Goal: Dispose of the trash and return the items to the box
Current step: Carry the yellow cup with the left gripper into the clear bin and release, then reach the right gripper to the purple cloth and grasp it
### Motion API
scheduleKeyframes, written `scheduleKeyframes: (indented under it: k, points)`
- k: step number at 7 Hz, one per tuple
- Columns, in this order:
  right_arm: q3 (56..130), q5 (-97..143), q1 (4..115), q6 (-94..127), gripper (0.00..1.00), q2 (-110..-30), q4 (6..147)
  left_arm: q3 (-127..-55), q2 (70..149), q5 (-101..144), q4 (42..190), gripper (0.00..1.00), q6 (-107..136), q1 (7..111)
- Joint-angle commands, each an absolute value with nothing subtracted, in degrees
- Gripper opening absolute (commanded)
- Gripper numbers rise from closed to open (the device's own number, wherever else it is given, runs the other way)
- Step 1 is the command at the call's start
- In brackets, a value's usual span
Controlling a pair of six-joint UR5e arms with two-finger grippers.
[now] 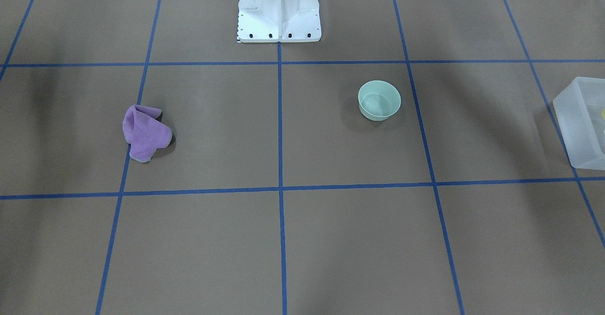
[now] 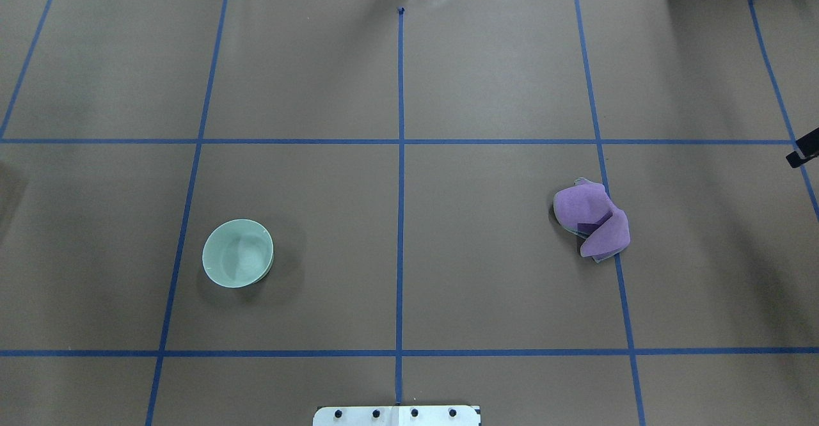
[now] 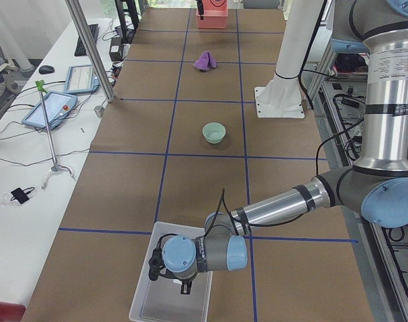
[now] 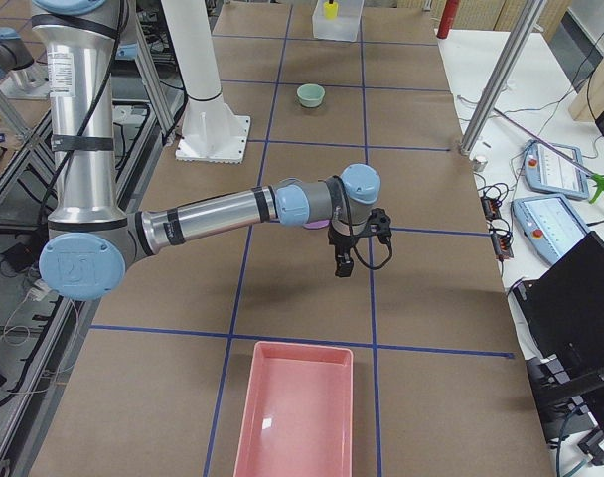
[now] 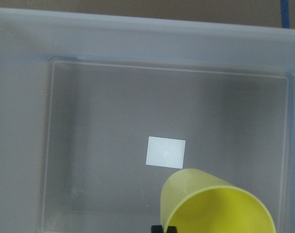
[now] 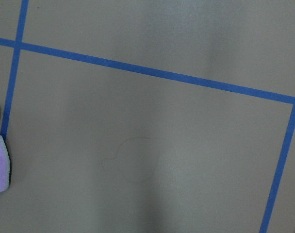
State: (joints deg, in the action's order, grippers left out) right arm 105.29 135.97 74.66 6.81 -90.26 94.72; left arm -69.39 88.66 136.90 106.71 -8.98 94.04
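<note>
cup (image 5: 215, 204) in box (image 5: 138, 34) | bowl (image 2: 237, 261) left of cloth (image 2: 592, 221), well apart

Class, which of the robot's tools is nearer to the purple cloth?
Right. The right tool hangs to one side of the purple cloth, toward the table's right end. The left tool is over the translucent bin at the far left end, beyond the bowl.

I'm seeing the left arm (image 3: 278, 206) showing silver tube links, dark grey joint housings and pale blue round caps, with a thin black cable trailing along the forearm and dark bands ringing the upright tube. The right arm (image 4: 213, 213) is wearing the same colours, ending in a black right gripper (image 4: 342, 268) with a black cable looping beside it. The white base (image 1: 279, 17) is showing a row of dark screws along its plate edge.
</note>
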Motion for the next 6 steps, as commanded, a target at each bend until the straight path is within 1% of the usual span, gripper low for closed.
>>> scheduleKeyframes:
  k: [1, 2, 3, 4, 5, 6]
  points:
    - [105.55, 136.14, 73.31, 9.91, 1.00, -90.26, 94.66, -70.48, 89.21, 138.15, 106.00, 0.98, -8.79, 93.87]
    - [106.25, 136.06, 71.21, 14.63, 1.00, -89.92, 93.09, -74.14, 90.08, 138.51, 101.99, 0.99, -8.44, 93.78]
    - [106.35, 135.97, 68.32, 23.47, 1.00, -90.09, 87.51, -82.88, 90.09, 138.52, 94.30, 0.99, -8.44, 93.87]
    - [106.35, 134.75, 63.68, 35.39, 1.00, -90.09, 79.53, -93.84, 89.83, 138.43, 83.00, 0.99, -8.26, 93.78]
    - [106.35, 132.91, 58.93, 43.51, 1.00, -90.09, 73.36, -102.57, 89.82, 138.51, 74.09, 0.99, -8.17, 93.43]
    - [108.35, 128.54, 53.06, 49.94, 1.00, -89.65, 71.74, -107.44, 89.82, 138.69, 70.09, 0.99, -5.04, 90.82]
